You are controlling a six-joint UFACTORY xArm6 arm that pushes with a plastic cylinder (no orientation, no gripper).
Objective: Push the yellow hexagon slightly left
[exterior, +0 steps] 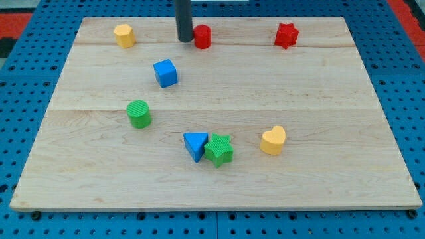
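— Any jaws on that arm?
— None at all, just a rod; its tip (184,40) rests near the table's (219,186) far edge, just left of the red cylinder (202,36).
— And the yellow hexagon (123,35)?
— Further toward the view's left on the same far strip, apart from the tip, nothing between them.
— So how should it go?
— I'd say slide straight left, meet the hexagon's right face squarely at mid-height of its side, and stop after a short nudge.
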